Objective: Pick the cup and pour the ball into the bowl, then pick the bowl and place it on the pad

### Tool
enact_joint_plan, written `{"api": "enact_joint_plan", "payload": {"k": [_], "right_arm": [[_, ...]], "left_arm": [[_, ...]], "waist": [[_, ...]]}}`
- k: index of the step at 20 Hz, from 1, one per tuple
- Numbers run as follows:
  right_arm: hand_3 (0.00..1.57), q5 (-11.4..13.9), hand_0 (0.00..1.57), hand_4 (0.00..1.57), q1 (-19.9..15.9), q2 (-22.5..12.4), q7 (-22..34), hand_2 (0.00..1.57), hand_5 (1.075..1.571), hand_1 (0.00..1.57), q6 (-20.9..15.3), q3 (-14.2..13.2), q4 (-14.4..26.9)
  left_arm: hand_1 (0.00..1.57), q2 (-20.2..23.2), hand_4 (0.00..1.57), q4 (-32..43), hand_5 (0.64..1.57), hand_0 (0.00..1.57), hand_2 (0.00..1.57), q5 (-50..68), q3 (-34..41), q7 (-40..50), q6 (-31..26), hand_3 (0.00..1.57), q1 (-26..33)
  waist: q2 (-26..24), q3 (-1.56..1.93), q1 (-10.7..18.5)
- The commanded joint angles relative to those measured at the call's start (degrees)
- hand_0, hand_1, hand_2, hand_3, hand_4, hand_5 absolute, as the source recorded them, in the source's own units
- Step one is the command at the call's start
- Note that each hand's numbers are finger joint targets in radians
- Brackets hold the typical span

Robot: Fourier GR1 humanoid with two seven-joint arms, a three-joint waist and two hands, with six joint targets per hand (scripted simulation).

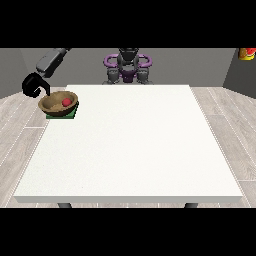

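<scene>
The wooden bowl (58, 104) sits at the surface's (135, 150) far corner on the view's left, close to the left edge. It rests on a green pad (73, 114), of which only a strip along the bowl's near side and its right corner shows. The bowl stands upright with its opening up, and a red ball (65, 101) lies inside it, a little right of the bowl's middle.

The black hand at the view's left (34, 85) hangs just beyond the surface's left edge, above and left of the bowl. Its fingers (44, 88) are curled into a hook shape, with one tip pointing down toward the bowl's far left rim. The curl closes on nothing that can be seen; whether the tip touches the rim cannot be told. A grey forearm (51, 61) rises from the hand toward the view's top.

No cup can be made out anywhere on the surface. The robot's torso (128, 65) stands behind the far edge, near the middle, with purple rings at its shoulders. The hand at the view's right does not show. A yellow and red object (247, 53) sits at the view's top right corner, off the surface; what it is cannot be told.
</scene>
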Motion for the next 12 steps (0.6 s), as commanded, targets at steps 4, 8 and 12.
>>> {"api": "enact_joint_plan", "payload": {"k": [4,8,12], "right_arm": [[0.8,-1.0,1.46,0.0,-0.8,0.7,-1.7,1.39,1.539,1.46,-2.6,-1.4,0.6],[0.75,-1.8,1.45,0.0,-2.7,3.3,-2.3,1.38,1.54,1.45,-3.9,-1.4,-0.4],[0.91,-0.7,1.26,0.11,-3.2,0.3,-5.7,1.35,1.529,1.26,-4.6,-1.9,1.7]], "left_arm": [[0.0,2.6,1.19,2.8,1.562,0.0,0.0,1.3,0.9,-1.8,-3.6,0.0,1.7],[0.0,2.8,1.19,4.7,1.564,0.0,0.0,-0.4,1.3,-6.7,-2.8,0.0,2.1],[0.0,2.0,1.19,0.6,1.566,0.0,0.0,0.4,0.0,-4.3,-1.9,0.0,1.9]], "waist": [[0.4,-0.01,0.6],[2.7,-0.01,0.7],[3.3,0.05,1.9]]}}
